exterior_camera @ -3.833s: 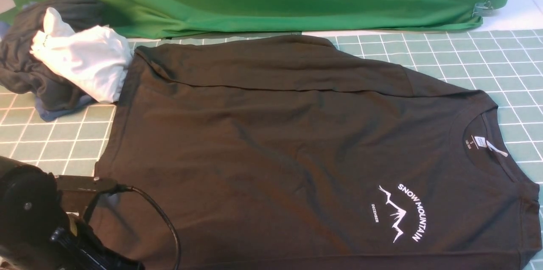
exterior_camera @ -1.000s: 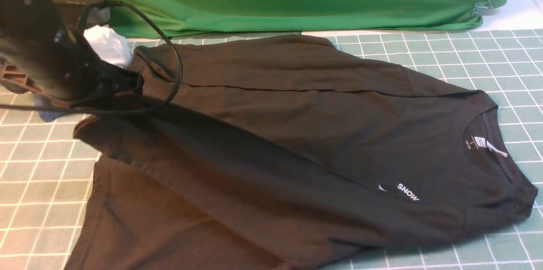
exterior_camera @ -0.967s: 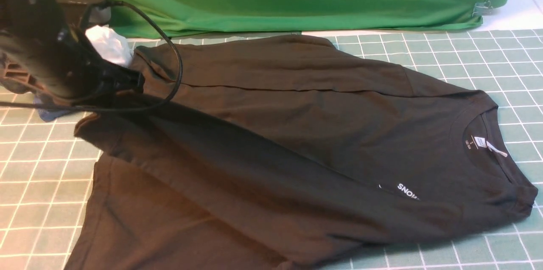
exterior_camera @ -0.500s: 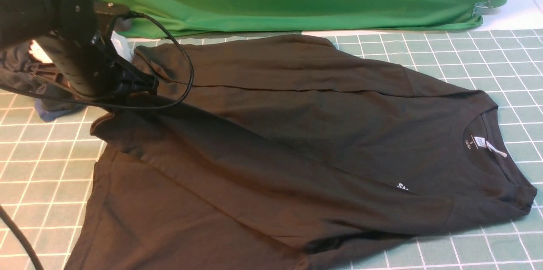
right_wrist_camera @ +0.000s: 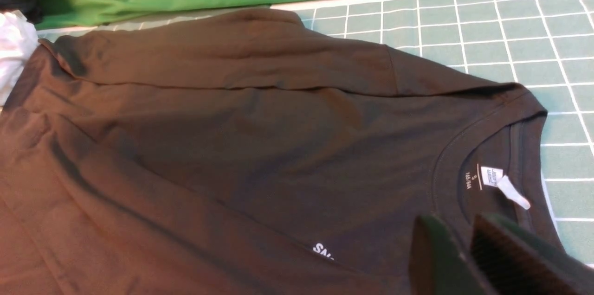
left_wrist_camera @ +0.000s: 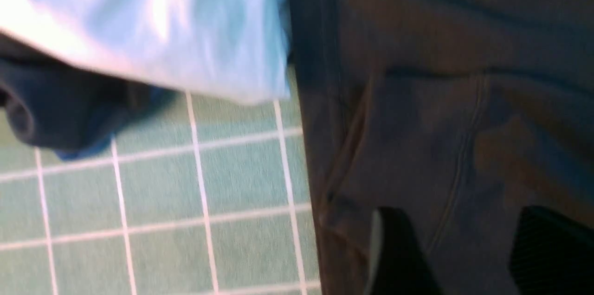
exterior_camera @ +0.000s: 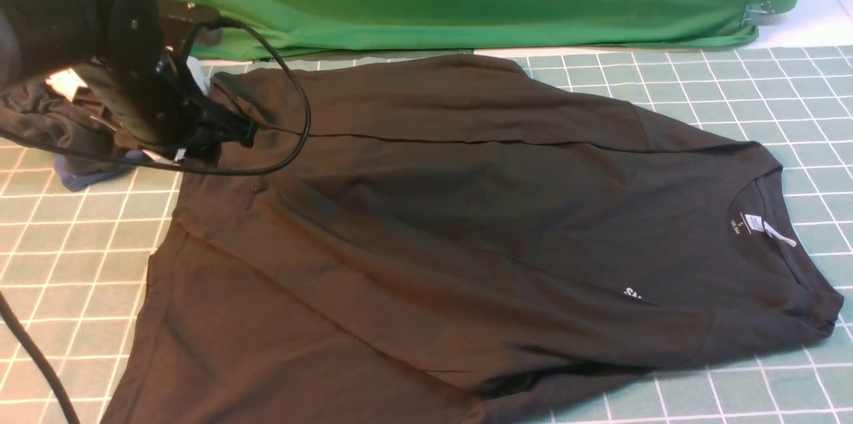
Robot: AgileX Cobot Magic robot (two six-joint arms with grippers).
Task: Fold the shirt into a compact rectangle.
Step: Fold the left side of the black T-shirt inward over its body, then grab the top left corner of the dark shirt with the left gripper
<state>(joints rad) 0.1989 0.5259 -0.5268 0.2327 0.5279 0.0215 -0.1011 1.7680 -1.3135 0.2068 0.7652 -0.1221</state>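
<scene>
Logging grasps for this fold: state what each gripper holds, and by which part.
Nothing, it seems. The left gripper stands open over the shirt, at its hem; the right gripper hovers near the collar, no cloth between its fingers.

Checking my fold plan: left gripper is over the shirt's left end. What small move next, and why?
Probably lift the left gripper clear of the shirt: its jaws stand open and the near flap, folded over, nearly hides the print.
</scene>
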